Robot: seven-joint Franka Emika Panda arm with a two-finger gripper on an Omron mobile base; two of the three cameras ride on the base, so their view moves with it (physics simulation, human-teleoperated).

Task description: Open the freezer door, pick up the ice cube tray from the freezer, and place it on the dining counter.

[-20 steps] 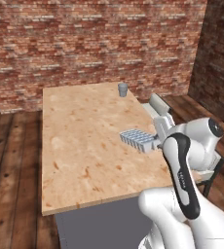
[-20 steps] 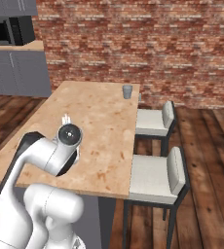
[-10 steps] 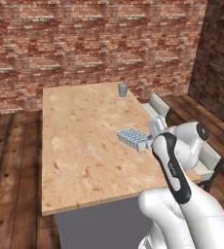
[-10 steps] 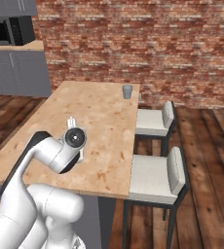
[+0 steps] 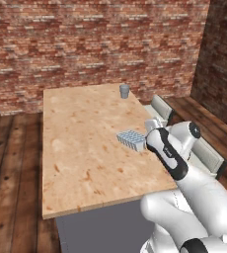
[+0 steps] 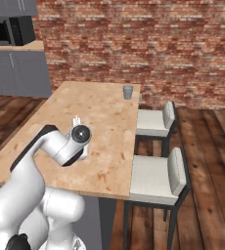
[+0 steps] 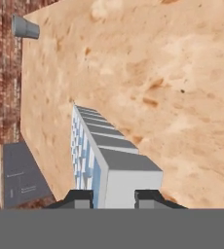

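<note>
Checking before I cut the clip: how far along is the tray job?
Fetch looks done: the ice cube tray is over the dining counter, around the middle of its width. In hand: the hand is shut on the tray's end. Left: release; I cannot tell if the tray rests on the top.

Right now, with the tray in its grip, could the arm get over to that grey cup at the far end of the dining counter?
Probably yes. The wood top of the dining counter lies bare between the ice cube tray and the grey cup. But the gripper is shut on the tray, so it would have to let go first.
</note>
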